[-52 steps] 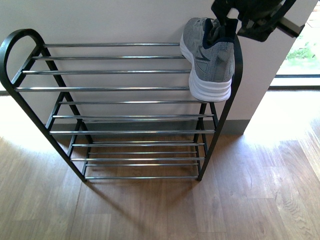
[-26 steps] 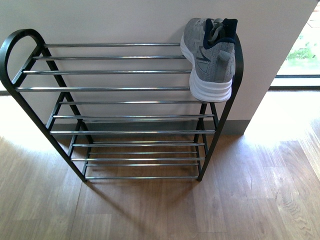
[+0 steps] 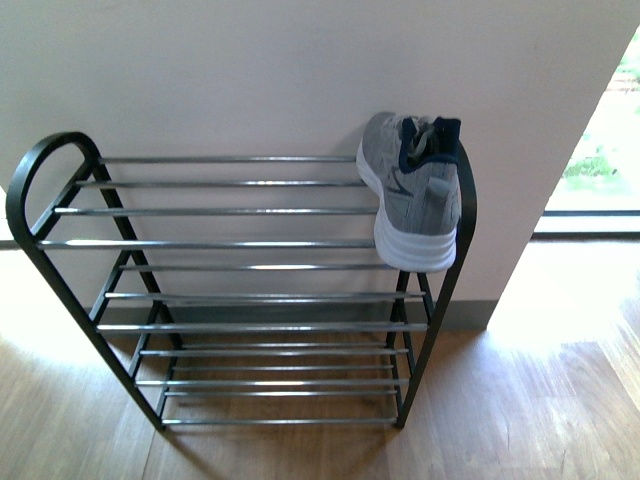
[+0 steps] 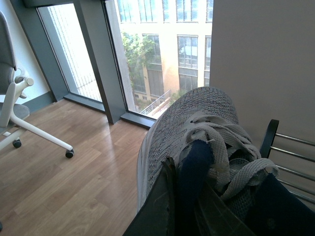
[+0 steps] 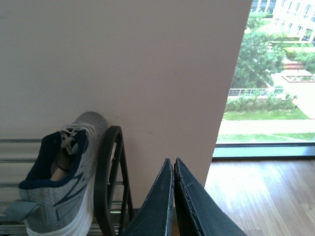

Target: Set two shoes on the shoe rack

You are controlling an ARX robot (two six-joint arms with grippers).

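Rack (image 3: 250,243) sits lower now; left fingers (image 4: 157,214) clamp a half-hidden shoe (image 4: 192,118), right fingers (image 5: 157,206) closed.

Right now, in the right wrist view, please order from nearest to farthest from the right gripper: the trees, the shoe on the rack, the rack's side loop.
From the right gripper:
1. Side loop, at the rack's end, just ahead of the gripper.
2. Shoe, just past that loop, on the rods.
3. Trees, far outside the window.
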